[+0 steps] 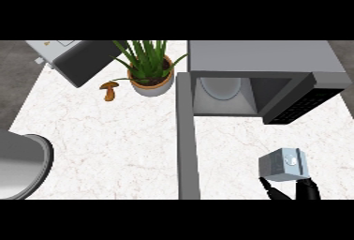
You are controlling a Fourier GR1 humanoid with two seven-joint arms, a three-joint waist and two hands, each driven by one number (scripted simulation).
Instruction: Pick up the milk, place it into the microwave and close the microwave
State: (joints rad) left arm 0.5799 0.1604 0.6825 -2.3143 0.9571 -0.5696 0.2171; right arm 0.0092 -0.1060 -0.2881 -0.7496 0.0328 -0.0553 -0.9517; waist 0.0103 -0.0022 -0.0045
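A pale blue-grey milk carton (pixel 283 164) stands at the lower right of the counter. My right hand (pixel 306 189) comes in from the bottom edge and its fingers (pixel 271 189) curl around the carton's near side. Behind it the grey microwave (pixel 262 56) stands open, with a white plate (pixel 221 88) inside the cavity. Its door (pixel 185 140) swings out toward me as a long grey panel left of the carton. My left hand shows nowhere.
A potted green plant (pixel 149 70) stands left of the microwave, with a brown mushroom (pixel 109 90) beside it. A toaster (pixel 72 56) sits at the far left corner. A grey round sink rim (pixel 27 164) cuts in at the left edge.
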